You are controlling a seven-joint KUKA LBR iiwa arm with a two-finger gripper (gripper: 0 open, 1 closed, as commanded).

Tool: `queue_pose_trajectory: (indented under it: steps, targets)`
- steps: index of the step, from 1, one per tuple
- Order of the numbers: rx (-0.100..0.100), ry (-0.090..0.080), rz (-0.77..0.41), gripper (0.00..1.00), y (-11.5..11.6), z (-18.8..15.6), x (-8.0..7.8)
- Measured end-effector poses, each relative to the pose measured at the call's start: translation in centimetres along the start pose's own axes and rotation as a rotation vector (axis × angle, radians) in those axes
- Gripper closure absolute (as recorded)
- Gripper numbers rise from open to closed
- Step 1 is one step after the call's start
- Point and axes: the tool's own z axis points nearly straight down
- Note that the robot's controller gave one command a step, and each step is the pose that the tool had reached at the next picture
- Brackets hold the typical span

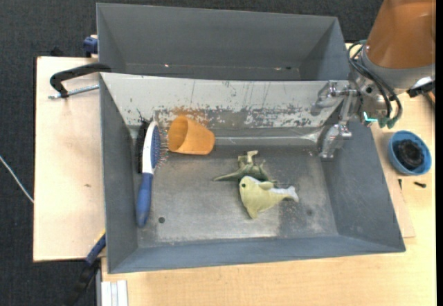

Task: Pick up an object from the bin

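Note:
My gripper (328, 124) hangs at the bin's right side, near the back wall, open with nothing between its metal fingers (331, 143). The nearest loose things lie to its lower left. One is a pale yellow-green soft piece with a white tip (260, 196) on the bin floor. The other is a small olive-green toy figure (247, 167), touching the soft piece from behind. The gripper is apart from both.
An orange cup (190, 136) lies on its side at the back left. A brush with a white head and a blue handle (146, 173) lies along the left wall. The arm's orange cover stands above the bin's right rim.

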Motion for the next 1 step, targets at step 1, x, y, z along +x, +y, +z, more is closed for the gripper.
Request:
queue_pose_trajectory:
  steps: [1]
  targets:
    - [-0.002, 0.000, -0.238, 0.00, 7.62, 11.59, 0.03]
